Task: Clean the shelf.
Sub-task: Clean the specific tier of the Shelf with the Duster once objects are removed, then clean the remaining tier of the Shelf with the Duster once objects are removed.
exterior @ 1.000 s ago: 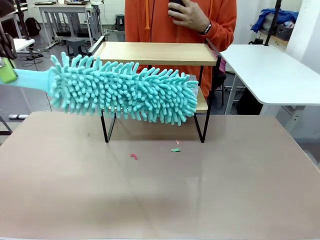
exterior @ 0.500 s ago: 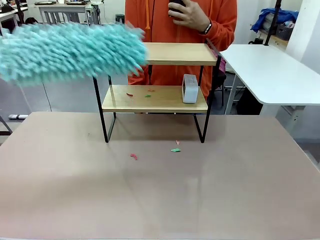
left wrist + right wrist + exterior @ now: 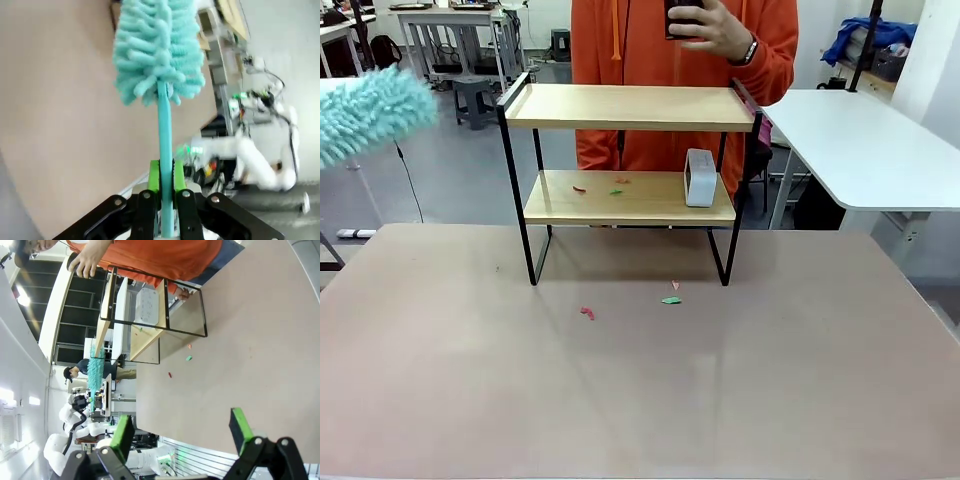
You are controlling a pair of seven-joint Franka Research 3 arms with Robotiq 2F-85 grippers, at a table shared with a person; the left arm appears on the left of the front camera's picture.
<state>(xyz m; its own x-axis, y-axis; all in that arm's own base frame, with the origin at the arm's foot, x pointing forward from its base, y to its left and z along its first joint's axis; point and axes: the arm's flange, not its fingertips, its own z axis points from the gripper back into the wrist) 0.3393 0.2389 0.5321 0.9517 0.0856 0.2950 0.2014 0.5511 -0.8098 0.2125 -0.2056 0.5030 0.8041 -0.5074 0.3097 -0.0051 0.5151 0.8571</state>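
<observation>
While the left end effector (image 3: 166, 176) pinches the teal duster (image 3: 159, 50) by its thin handle, the right end effector (image 3: 182, 432) hangs spread wide over the desk (image 3: 640, 400). The shelf (image 3: 630, 107) stands at the desk's far middle, before a person in orange (image 3: 620, 50). Coloured scraps (image 3: 615, 191) and a pale box (image 3: 699, 177) lie on its lower board, and loose bits (image 3: 671, 299) lie on the desk in front of it.
</observation>
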